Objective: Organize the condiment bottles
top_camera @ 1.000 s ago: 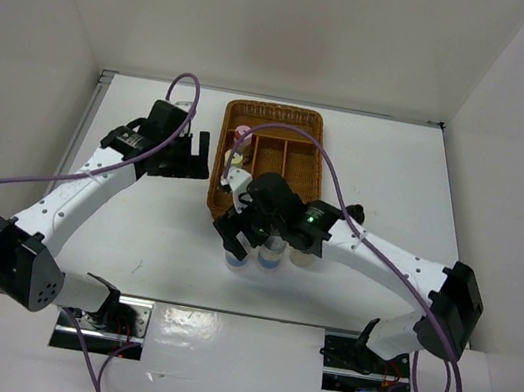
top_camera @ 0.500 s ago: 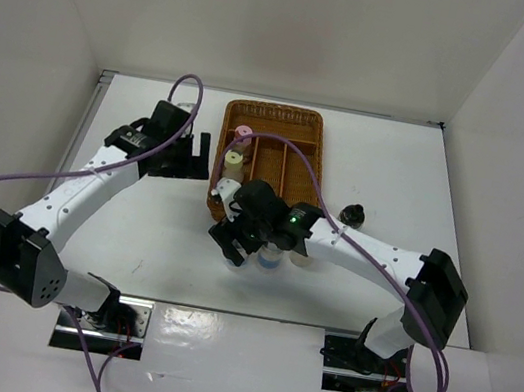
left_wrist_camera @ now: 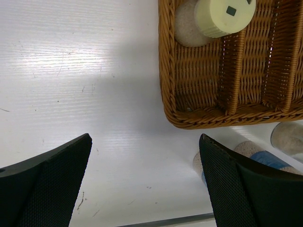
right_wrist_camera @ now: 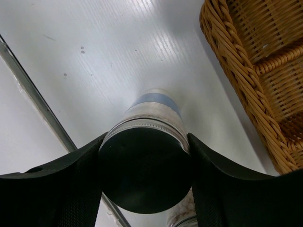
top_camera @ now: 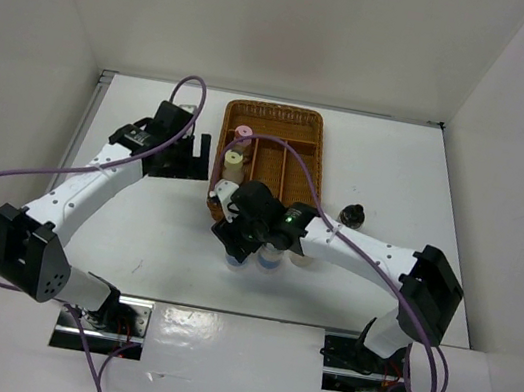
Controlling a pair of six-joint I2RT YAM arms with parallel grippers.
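Note:
My right gripper [top_camera: 237, 240] is shut on the cap of a blue-banded bottle [right_wrist_camera: 154, 101] that stands on the table just in front of the wicker tray [top_camera: 306, 121]. Its fingers press both sides of the cap, which looks dark in shadow. A second blue-banded bottle [top_camera: 271, 260] and another jar [top_camera: 303, 257] stand right of it. A pink-capped bottle [top_camera: 244, 133] and a pale-yellow-capped bottle [top_camera: 233, 162] stand in the tray's left compartment. A black-capped bottle [top_camera: 352, 214] stands right of the tray. My left gripper [top_camera: 191, 155] is open and empty over the table left of the tray.
The left wrist view shows the tray's near corner [left_wrist_camera: 189, 113], the yellow-capped bottle [left_wrist_camera: 225, 14] and a blue-banded bottle [left_wrist_camera: 258, 156] behind the right finger. White walls enclose the table on three sides. A metal strip [right_wrist_camera: 33, 90] runs along the table's near edge.
My right arm has moved down and closed its gripper on the leftmost blue-banded bottle. The left arm has barely moved.

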